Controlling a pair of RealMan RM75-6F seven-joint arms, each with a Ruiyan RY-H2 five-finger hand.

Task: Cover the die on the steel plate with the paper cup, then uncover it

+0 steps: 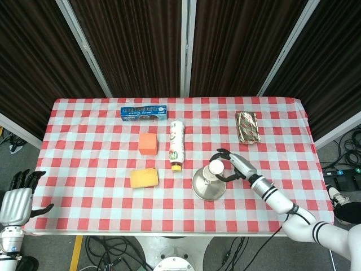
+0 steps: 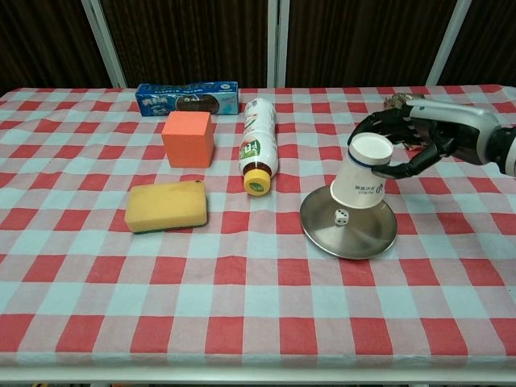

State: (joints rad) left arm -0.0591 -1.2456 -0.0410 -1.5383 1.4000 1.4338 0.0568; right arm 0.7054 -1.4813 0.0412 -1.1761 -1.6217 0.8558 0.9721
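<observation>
An upside-down white paper cup (image 2: 362,172) hangs tilted just above the far part of the steel plate (image 2: 360,236), held near its upturned base by my right hand (image 2: 411,141). The white die (image 2: 341,217) lies on the plate, visible below the cup's open rim. In the head view the cup (image 1: 215,168) and right hand (image 1: 231,165) sit over the plate (image 1: 205,187); the die is not discernible there. My left hand (image 1: 18,199) hangs off the table's left edge, fingers spread, holding nothing.
A lying bottle (image 2: 258,144), an orange cube (image 2: 188,138), a yellow sponge (image 2: 166,205) and a blue box (image 2: 187,97) lie left of the plate. A crinkled snack bag (image 1: 247,126) rests at the far right.
</observation>
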